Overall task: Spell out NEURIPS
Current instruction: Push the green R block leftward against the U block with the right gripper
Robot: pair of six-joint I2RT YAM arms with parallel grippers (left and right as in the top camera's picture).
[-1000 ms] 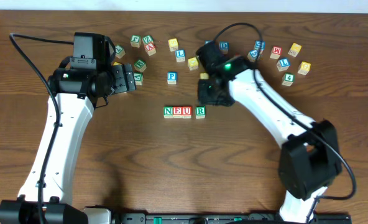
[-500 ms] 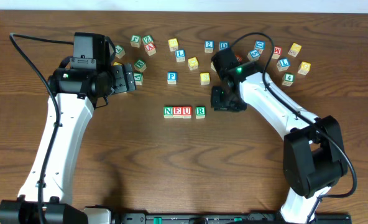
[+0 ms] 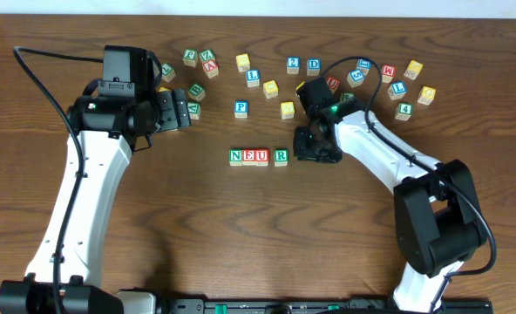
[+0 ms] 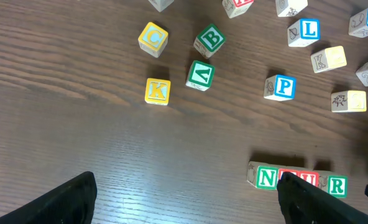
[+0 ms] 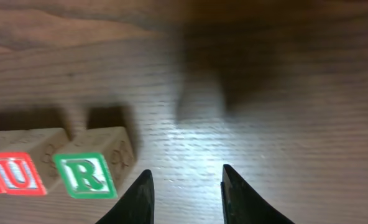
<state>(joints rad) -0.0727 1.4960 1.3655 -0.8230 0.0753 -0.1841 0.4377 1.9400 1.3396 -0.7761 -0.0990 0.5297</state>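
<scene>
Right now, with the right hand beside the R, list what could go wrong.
The right hand hangs empty beside the R cube; sweeping toward it could shove the N-E-U-R row crooked.
A yellow cube lies between the P cube and that hand; reaching for P might knock it.

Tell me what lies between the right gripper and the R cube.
Nothing does. Only bare table separates the right gripper from the R cube. The right wrist view shows this most clearly, and the overhead view agrees.

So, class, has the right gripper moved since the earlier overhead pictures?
Yes. The right gripper has moved down, to a low position by the R cube's right side.
</scene>
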